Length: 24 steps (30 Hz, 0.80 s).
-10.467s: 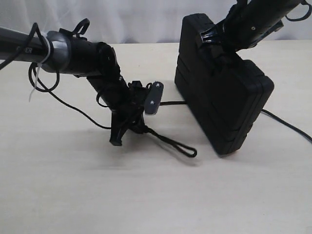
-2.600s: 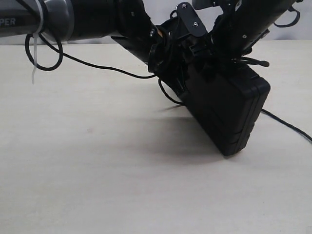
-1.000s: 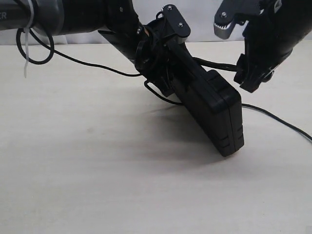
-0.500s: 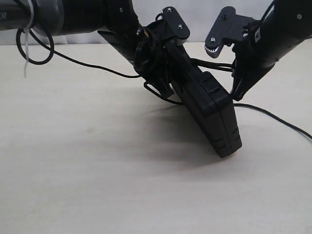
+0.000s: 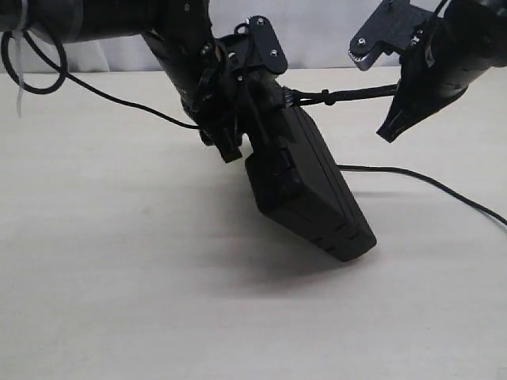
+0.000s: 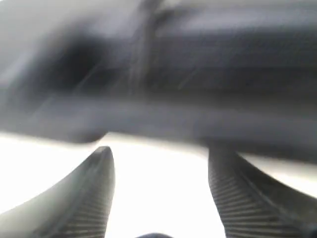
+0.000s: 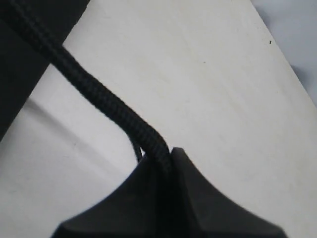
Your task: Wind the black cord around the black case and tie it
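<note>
Exterior view shows the cord [image 5: 348,95] running tight from the top of the case [image 5: 305,190] across to the right jaws, which pinch it. Left jaws grip the tilted case, its low corner on the worktop [image 5: 119,277].

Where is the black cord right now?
In the exterior view, upper right, the black cord runs from the black case to the right gripper, which pinches it.
</note>
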### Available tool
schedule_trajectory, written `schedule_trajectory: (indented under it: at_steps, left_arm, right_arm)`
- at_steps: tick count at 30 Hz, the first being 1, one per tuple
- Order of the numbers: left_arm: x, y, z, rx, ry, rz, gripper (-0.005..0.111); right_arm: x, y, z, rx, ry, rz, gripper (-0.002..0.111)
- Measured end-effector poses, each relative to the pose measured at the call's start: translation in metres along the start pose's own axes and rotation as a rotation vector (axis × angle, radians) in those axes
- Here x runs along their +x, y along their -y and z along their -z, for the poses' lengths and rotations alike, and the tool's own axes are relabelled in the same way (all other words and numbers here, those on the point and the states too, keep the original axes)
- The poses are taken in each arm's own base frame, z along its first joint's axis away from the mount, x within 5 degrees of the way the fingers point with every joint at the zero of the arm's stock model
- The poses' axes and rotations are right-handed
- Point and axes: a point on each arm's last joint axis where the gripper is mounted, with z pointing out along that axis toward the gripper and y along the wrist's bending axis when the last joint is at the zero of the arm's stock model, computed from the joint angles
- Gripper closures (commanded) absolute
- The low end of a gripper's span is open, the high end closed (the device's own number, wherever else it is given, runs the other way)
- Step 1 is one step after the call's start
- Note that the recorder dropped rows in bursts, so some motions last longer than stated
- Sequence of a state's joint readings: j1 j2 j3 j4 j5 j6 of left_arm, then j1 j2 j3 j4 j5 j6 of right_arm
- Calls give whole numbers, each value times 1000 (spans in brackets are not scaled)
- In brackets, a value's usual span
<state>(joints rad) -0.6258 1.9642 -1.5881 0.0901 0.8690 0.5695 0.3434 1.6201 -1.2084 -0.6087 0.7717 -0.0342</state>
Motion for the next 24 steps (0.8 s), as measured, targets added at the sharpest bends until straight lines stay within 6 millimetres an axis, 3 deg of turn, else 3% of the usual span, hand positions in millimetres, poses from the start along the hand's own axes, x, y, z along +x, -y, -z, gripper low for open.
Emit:
schedule_trajectory:
  at_steps: [3,9,15,21,24]
  left_arm:
    - [11,-12,15,-137,-97,58,53]
    - [15,-16,27,-172,-124,65,53]
    - [5,-18,42,-189,19,105,53]
    - [0,-18,78,-207,154,155,53]
    - [-2,-15,81,-163,185,196,53]
  right_arm:
    - [3,2,0,25,-35,-43,104]
    - [3,2,1,21,-32,-53,104]
    - [1,-1,1,-13,-19,-87,104]
    - [-5,-21,3,-241,40,-145,104]
    - [-6,-27,4,-290,55,-130,104]
